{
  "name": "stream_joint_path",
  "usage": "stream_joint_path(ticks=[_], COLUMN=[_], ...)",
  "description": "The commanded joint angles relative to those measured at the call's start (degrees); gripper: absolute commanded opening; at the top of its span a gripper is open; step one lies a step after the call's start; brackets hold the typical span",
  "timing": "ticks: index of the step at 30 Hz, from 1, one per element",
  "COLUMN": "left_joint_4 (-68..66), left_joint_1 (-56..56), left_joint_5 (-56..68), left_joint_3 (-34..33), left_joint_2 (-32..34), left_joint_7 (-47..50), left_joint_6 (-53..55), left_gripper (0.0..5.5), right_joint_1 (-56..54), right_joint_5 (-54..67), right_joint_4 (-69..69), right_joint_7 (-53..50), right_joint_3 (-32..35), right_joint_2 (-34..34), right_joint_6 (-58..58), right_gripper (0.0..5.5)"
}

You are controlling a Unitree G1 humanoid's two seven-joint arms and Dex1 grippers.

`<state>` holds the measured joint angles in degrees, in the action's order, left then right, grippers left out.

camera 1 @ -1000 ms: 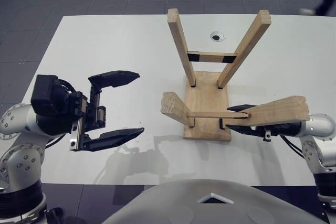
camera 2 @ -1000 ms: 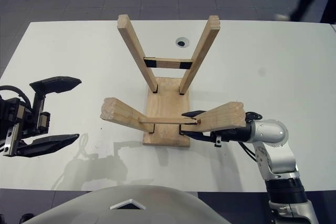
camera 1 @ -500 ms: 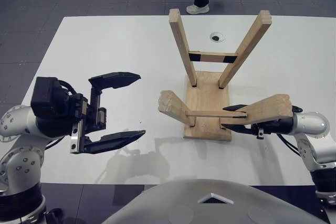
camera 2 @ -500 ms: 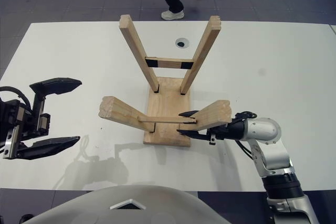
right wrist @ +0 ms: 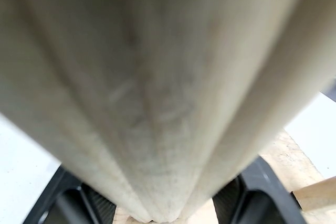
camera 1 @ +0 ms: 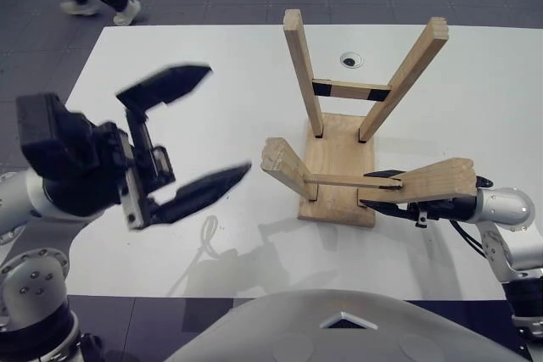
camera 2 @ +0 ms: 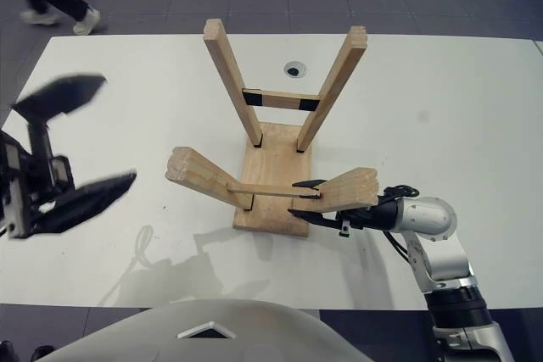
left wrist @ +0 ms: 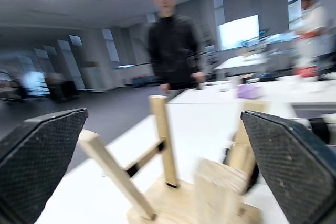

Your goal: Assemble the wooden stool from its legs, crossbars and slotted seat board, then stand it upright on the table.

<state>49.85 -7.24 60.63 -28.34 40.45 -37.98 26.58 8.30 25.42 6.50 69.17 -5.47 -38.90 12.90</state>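
Done: the stool (camera 1: 348, 154) looks assembled, standing upside down.
Left to do: turning it upright on the table (camera 1: 484, 82).
Count: one seat board (camera 1: 338, 158), four legs, two crossbars.
Right gripper (camera 1: 366, 189): jaws clamp the near right leg (camera 1: 433, 180) between them.
Left gripper (camera 1: 225, 120): jaws wide, empty; stool just beyond their tips.

The left gripper (camera 1: 221, 120), in the left half of the frame, is blurred, and its spread fingers (camera 1: 165, 84) have no sharp outline. At lower right the near leg (camera 1: 428, 182) covers most of the right gripper (camera 1: 365, 190) clamped on it, hiding the pads. Seen close up, that leg (right wrist: 157, 87) is blurred. The legs hide the seat board (camera 1: 335, 146) slots.
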Motion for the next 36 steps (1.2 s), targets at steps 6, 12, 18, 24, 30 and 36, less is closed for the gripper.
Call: stream_joint_path(ticks=[6,12,18,24,30,36], left_joint_4=[10.2,10.2,9.7,5.1,3.9,3.3], left_joint_1=[11.3,18.4,15.5,8.8,4.3,4.7], left_joint_5=[11.1,-7.2,-25.4,-39.4,-47.4,-55.6], left_joint_3=[28.8,56.7,73.3,75.1,73.3,75.3], left_joint_2=[2.1,-11.8,-19.6,-26.0,-29.3,-31.3], left_joint_7=[23.9,43.5,50.8,56.3,58.4,63.0], left_joint_6=[0.3,-1.6,3.6,5.1,4.8,14.9], left_gripper=[5.50,5.23,4.20,3.11,2.45,2.45], right_joint_1=[0.7,1.0,0.7,0.7,1.2,1.4], right_joint_5=[-4.2,-4.1,-4.0,-3.7,-3.6,-2.9], right_joint_4=[-3.4,-2.9,-2.8,-2.5,-2.1,-1.7], right_joint_7=[-2.2,-2.7,-2.8,-2.6,-2.8,-3.3], right_joint_3=[-0.9,-1.0,-1.2,-1.1,-1.0,-0.7], right_joint_2=[0.2,0.1,0.1,-0.2,-0.2,0.2], right_joint_6=[-0.2,-0.2,-0.4,-0.5,-0.5,-0.4], right_gripper=[2.08,2.08,2.08,2.08,2.08,2.08])
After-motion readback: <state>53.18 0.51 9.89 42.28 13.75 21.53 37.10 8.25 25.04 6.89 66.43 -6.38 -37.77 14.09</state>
